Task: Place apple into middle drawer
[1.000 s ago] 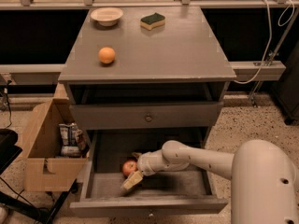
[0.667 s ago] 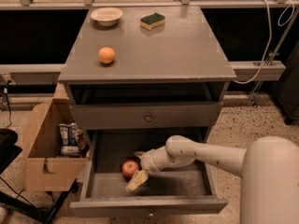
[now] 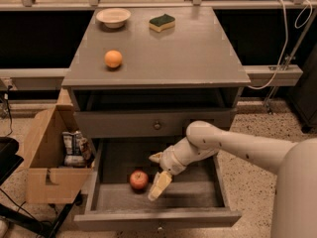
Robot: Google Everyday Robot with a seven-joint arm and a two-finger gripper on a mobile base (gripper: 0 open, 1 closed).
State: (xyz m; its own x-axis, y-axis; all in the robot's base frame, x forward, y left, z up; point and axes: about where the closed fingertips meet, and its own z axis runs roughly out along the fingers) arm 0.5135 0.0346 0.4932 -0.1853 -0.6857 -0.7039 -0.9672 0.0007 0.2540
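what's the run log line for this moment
phase: place | apple: resting on middle drawer floor, not gripped | gripper: open, inside drawer, beside apple

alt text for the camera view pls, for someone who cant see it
A red apple lies on the floor of the open middle drawer, just left of the robot's open gripper, which reaches into the drawer. On the cabinet top sit an orange, a bowl and a sponge.

One camera looked steeply down from high in front of the cabinet [image 3: 163, 58], fairly close; the gripper [image 3: 154, 176] hung, jaws apart, inside the open middle drawer [image 3: 198, 195].
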